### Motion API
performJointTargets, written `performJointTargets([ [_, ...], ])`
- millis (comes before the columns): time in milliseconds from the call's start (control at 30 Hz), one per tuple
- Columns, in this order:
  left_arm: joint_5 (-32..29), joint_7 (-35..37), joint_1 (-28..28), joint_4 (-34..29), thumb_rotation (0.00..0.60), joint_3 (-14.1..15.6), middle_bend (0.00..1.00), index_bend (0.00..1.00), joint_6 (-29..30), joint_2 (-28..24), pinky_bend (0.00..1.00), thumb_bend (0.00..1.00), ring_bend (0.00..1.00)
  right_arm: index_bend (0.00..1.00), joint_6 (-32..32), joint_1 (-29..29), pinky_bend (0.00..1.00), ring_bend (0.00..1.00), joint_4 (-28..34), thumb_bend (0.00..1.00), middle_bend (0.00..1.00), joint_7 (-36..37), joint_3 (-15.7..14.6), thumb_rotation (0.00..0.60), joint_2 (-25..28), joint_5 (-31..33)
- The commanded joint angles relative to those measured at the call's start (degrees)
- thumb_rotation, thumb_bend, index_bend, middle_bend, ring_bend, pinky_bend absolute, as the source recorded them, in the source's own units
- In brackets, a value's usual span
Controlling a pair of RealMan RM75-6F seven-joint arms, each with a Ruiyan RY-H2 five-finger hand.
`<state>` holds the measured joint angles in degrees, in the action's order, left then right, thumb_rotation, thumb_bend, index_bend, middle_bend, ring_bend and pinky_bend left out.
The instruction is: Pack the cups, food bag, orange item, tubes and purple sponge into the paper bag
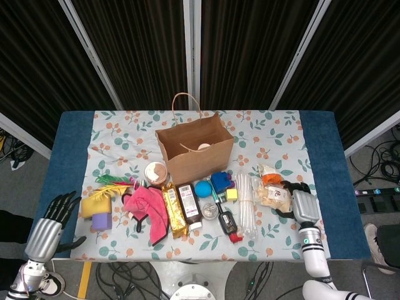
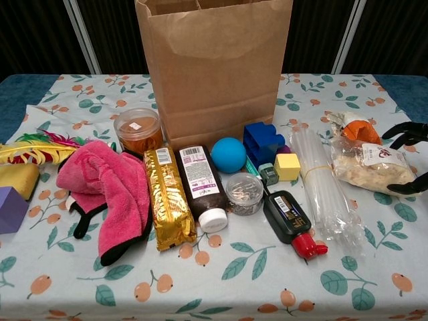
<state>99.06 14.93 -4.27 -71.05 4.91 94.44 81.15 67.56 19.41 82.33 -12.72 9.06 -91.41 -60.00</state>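
The paper bag point(image 1: 195, 150) stands upright and open at the middle of the worktop point(image 1: 287, 134), with the other things in a row in front of it. The right hand point(image 1: 301, 203) is at the food bag point(image 1: 274, 195), fingers point(image 2: 405, 131) around it and closing to grasp it. The orange item point(image 2: 360, 128) lies just behind the food bag, and the clear tubes point(image 2: 324, 187) lie to its left. The purple sponge point(image 1: 101, 220) rests at the left end. The left hand point(image 1: 51, 225) hangs off the worktop's left edge, fingers released and apart.

head view looks steeply down; chest view low, close; both share paper bag point(image 1: 194, 149).
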Motion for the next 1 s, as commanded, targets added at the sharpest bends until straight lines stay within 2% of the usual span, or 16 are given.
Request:
performJointTargets([
  [33,0.0,0.0,0.0,0.1,0.6,0.0,0.07,0.09,0.0,0.0,0.07,0.0,0.03,0.26,0.0,0.1,0.1,0.21,-0.5,0.14,0.32,-1.1,0.1,0.6,-0.6,0.6],
  [233,0.5,-0.6,0.1,0.3,0.6,0.4,0.07,0.09,0.0,0.2,0.07,0.0,0.03,0.42,0.0,0.0,0.17,0.32,-0.6,0.21,0.43,-2.2,0.4,0.6,-0.9,1.4],
  [333,0.4,-0.7,0.2,0.1,0.6,0.2,0.07,0.09,0.2,0.2,0.07,0.0,0.03,0.44,1.2,-0.5,0.19,0.34,0.3,0.23,0.45,-1.6,0.2,0.6,-0.4,-0.1],
  [433,0.3,-0.6,0.2,-0.2,0.6,0.2,0.07,0.09,0.2,0.0,0.07,0.0,0.03,0.45,3.8,-1.4,0.19,0.34,3.3,0.24,0.45,-0.4,0.2,0.6,1.5,-2.8],
  [600,0.6,-0.6,0.1,-0.4,0.6,0.2,0.07,0.09,0.3,0.1,0.07,0.0,0.03,0.45,9.5,-3.4,0.19,0.34,13.0,0.24,0.45,0.9,1.2,0.6,8.2,-8.0],
  [800,0.5,-0.1,0.1,-0.4,0.6,0.3,0.07,0.09,0.0,0.2,0.07,0.0,0.03,0.45,15.4,-3.4,0.2,0.34,26.1,0.24,0.45,-1.3,5.9,0.6,17.2,-13.7],
  [933,0.7,0.0,0.0,-0.2,0.6,0.3,0.07,0.09,0.0,0.2,0.07,0.0,0.03,0.45,14.6,0.6,0.21,0.34,33.2,0.24,0.45,-7.9,11.8,0.6,20.9,-12.8],
  [1000,0.7,0.0,0.0,-0.2,0.6,0.4,0.07,0.09,0.0,0.2,0.07,0.0,0.03,0.45,14.1,3.5,0.22,0.34,34.2,0.24,0.45,-12.1,14.4,0.6,20.9,-12.2],
])
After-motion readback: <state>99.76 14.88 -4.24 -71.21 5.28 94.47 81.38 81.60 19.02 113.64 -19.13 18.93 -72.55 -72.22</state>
